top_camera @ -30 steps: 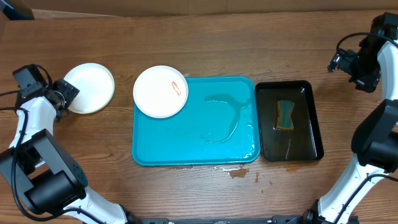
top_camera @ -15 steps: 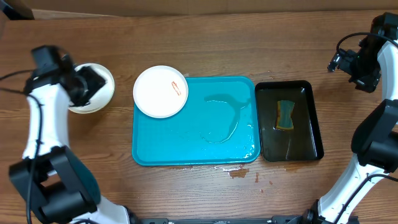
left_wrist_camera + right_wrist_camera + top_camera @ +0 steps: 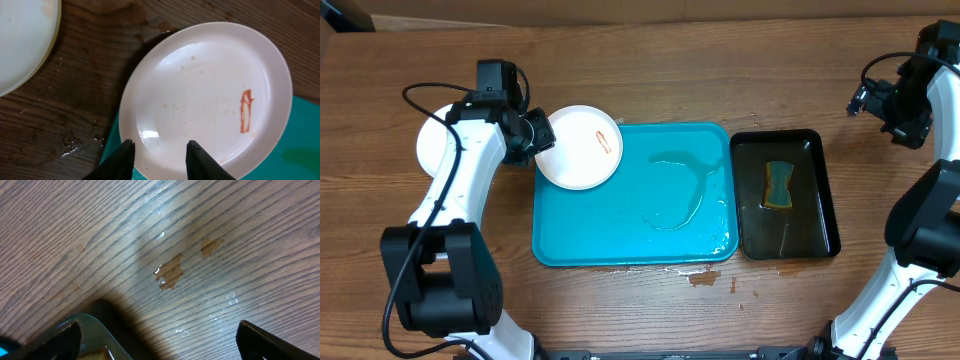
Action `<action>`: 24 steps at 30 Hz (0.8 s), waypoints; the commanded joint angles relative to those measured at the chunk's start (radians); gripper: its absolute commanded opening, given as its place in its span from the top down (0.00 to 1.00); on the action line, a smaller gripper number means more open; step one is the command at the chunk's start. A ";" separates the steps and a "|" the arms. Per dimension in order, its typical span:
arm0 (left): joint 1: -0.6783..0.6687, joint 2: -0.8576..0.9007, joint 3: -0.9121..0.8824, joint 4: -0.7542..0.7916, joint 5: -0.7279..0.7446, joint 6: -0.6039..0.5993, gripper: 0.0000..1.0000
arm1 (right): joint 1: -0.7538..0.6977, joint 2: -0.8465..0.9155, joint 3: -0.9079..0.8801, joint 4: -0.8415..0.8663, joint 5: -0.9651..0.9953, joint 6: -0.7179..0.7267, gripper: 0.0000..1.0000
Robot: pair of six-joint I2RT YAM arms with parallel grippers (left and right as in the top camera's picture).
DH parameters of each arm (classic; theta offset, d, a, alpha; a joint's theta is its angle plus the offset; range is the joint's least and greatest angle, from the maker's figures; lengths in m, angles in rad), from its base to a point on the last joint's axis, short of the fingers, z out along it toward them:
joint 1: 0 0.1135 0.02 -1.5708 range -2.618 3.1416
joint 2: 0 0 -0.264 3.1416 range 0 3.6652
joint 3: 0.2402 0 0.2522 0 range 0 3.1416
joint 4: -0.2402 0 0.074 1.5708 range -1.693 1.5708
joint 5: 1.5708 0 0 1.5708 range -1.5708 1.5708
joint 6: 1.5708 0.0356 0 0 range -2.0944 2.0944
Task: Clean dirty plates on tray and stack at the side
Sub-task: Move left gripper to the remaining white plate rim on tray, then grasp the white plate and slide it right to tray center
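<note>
A white plate with an orange-red smear rests half on the top left corner of the turquoise tray, half over the table. It fills the left wrist view. My left gripper is part open at the plate's left edge; in the left wrist view its fingers are over the plate's near rim. A second plate with a pale yellowish rim lies on the table at the left, partly hidden by the left arm; its edge shows at the top left of the left wrist view. My right gripper is open over bare wood at the far right.
A narrow black tray with water and a yellow-green sponge stands right of the turquoise tray; its corner shows in the right wrist view. Water pools on the turquoise tray. Brown drops lie on the table in front of it.
My left arm has swung right from the plate at the far left to the left edge of the smeared plate. The right arm has not moved.
</note>
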 commanded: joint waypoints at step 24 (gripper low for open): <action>0.023 0.182 -0.016 0.040 -0.041 0.042 0.95 | -0.001 -0.024 0.012 0.002 -0.006 0.003 0.00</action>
